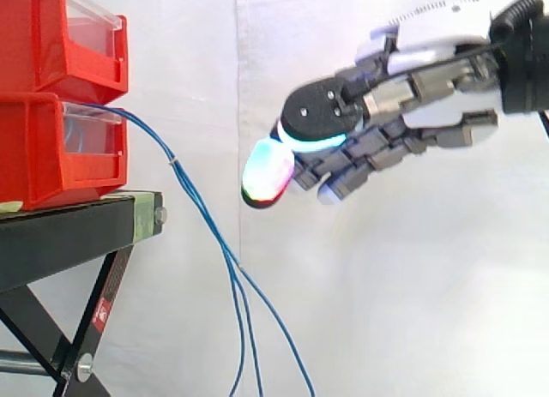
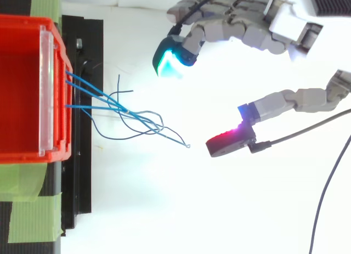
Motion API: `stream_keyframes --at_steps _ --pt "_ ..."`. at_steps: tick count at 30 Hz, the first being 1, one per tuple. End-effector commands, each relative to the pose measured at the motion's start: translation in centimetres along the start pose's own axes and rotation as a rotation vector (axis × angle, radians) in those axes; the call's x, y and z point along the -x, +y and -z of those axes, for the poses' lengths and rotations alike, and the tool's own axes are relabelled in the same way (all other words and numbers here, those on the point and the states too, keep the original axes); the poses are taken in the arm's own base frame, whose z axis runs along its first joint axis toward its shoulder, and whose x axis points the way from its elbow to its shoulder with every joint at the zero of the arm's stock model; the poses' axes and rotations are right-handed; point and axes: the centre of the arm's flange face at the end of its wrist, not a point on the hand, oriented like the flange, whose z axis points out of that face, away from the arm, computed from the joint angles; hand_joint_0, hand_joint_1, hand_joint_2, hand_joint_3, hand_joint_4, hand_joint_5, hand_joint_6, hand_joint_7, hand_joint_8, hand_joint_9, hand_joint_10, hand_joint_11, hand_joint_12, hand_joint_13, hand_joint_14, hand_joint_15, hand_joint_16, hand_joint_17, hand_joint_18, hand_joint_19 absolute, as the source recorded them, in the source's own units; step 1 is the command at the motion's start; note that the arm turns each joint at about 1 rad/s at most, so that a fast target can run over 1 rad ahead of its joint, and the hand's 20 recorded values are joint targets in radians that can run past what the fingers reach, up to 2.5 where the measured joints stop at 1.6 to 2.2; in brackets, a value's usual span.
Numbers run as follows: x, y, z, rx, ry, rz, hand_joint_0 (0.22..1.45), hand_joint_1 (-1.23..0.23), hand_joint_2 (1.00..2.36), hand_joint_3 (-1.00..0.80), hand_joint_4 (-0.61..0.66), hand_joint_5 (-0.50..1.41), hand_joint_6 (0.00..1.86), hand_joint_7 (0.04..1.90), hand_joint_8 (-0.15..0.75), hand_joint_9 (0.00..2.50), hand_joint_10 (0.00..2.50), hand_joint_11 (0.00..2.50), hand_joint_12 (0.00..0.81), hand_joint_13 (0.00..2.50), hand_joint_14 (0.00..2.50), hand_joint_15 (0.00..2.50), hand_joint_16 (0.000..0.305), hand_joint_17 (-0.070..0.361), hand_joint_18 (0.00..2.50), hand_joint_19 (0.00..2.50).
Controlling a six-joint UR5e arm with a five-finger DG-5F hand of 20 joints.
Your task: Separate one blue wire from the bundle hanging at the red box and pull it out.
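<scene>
The fingertips (image 1: pixel 268 172) are thick, rounded pads glowing white, cyan and red. The fingers are stretched out and spread, the thumb well apart from them, and they hold nothing. The jointed grey-and-black hand (image 1: pixel 412 88) is cut off at the side view's right edge.

The blue wires (image 2: pixel 127 111) hang at 9 o'clock from the pads, clear of them. They are thin and loosely tangled, and they leave the lower red bin (image 1: pixel 51 148) toward 5 o'clock. Their lower ends run off the side view's bottom edge, and their start blurs behind the bin's clear front panel. The glossy plastic bins sit on a black stand (image 1: pixel 69 234).
</scene>
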Motion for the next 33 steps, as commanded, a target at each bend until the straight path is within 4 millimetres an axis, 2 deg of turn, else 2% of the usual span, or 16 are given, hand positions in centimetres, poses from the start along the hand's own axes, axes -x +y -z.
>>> stream_keyframes --at_steps 1,4,7,8,9,11,12,13,16,17,18,32,33 --pt "0.0 0.3 -1.1 0.130 -0.169 -0.139 0.50 -0.62 1.00 -0.50 0.33 -0.22 0.50 0.87 0.322 0.25 0.00 0.21 0.396 0.24 0.01 0.24 0.060 0.135 0.25 0.40" --pt "0.1 -0.2 -1.1 0.113 -0.208 -0.182 0.51 -0.62 1.00 -0.50 0.33 -0.22 0.50 0.87 0.320 0.25 0.00 0.21 0.397 0.24 0.01 0.24 0.060 0.135 0.25 0.41" --pt "-0.9 -1.1 -1.5 0.087 -0.200 -0.172 0.51 -0.61 1.00 -0.50 0.33 -0.22 0.50 0.87 0.320 0.25 0.00 0.21 0.396 0.24 0.01 0.24 0.060 0.135 0.25 0.41" --pt "-2.0 -1.9 -1.9 0.073 -0.182 -0.166 0.51 -0.62 1.00 -0.50 0.33 -0.22 0.50 0.87 0.321 0.25 0.01 0.21 0.397 0.24 0.01 0.24 0.060 0.135 0.25 0.40" --pt "-2.0 -1.9 -1.9 0.073 -0.182 -0.166 0.51 -0.62 1.00 -0.50 0.33 -0.22 0.50 0.87 0.321 0.26 0.01 0.21 0.397 0.25 0.01 0.24 0.060 0.135 0.25 0.41" --pt "-5.1 -4.0 -3.3 0.059 -0.165 -0.167 0.51 -0.61 1.00 -0.50 0.33 -0.22 0.50 0.87 0.321 0.26 0.01 0.21 0.397 0.25 0.01 0.24 0.060 0.135 0.25 0.41" --pt "-5.5 -4.2 -3.6 0.068 -0.172 -0.177 0.51 -0.61 1.00 -0.50 0.33 -0.22 0.50 0.87 0.321 0.26 0.01 0.22 0.397 0.25 0.01 0.24 0.060 0.135 0.25 0.41" --pt "-6.5 -4.5 -4.6 0.107 -0.207 -0.221 0.51 -0.61 1.00 -0.50 0.33 -0.22 0.50 0.87 0.321 0.26 0.01 0.22 0.397 0.25 0.01 0.24 0.060 0.135 0.26 0.41" --pt "-6.6 -4.3 -4.8 0.123 -0.216 -0.231 0.51 -0.61 1.00 -0.50 0.33 -0.22 0.50 0.87 0.321 0.26 0.00 0.21 0.398 0.25 0.01 0.25 0.060 0.134 0.26 0.41" --pt "-6.1 -3.2 -5.4 0.191 -0.285 -0.276 0.51 -0.61 1.00 -0.50 0.33 -0.22 0.50 0.87 0.321 0.26 0.01 0.21 0.398 0.26 0.01 0.25 0.060 0.134 0.26 0.42" --pt "-6.0 -3.0 -5.5 0.201 -0.292 -0.277 0.51 -0.61 1.00 -0.50 0.33 -0.22 0.50 0.87 0.321 0.26 0.01 0.22 0.398 0.26 0.01 0.26 0.059 0.134 0.26 0.42" --pt "-7.2 -1.9 -5.3 0.199 -0.274 -0.221 0.52 -0.63 1.00 -0.50 0.34 -0.21 0.50 0.88 0.316 0.26 0.01 0.22 0.393 0.27 0.01 0.26 0.059 0.132 0.27 0.42" --pt "-8.0 -2.3 -5.4 0.176 -0.274 -0.194 0.52 -0.64 1.00 -0.50 0.34 -0.21 0.50 0.89 0.316 0.26 0.01 0.22 0.394 0.27 0.01 0.26 0.059 0.132 0.27 0.43"
